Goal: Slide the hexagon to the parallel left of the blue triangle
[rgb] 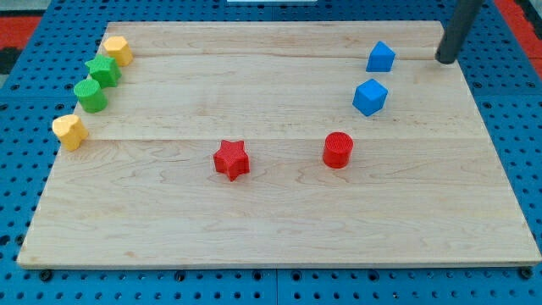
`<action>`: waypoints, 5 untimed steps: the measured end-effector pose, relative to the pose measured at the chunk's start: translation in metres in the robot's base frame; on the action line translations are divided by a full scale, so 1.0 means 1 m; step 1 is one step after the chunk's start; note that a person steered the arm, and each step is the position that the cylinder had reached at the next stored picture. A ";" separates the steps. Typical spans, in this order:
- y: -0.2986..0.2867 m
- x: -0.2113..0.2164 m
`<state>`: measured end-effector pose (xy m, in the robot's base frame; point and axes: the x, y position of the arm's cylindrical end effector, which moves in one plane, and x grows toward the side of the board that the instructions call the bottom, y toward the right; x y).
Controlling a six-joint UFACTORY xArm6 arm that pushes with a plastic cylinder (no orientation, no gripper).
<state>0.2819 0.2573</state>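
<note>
A yellow hexagon (117, 50) sits at the board's top left corner. The blue triangle (380, 57) lies at the top right, far from the hexagon. My tip (445, 60) rests on the board at the view's top right, a short way right of the blue triangle and not touching it. A blue cube (369, 97) sits just below the triangle.
A green star (103, 70) touches the hexagon's lower left, with a green cylinder (90, 95) below it. Another yellow block (69, 131) sits at the left edge. A red star (230, 159) and a red cylinder (337, 150) lie in the middle of the wooden board (279, 237).
</note>
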 end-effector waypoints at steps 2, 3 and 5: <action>-0.113 -0.003; -0.123 -0.009; -0.166 -0.075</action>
<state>0.2067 0.0914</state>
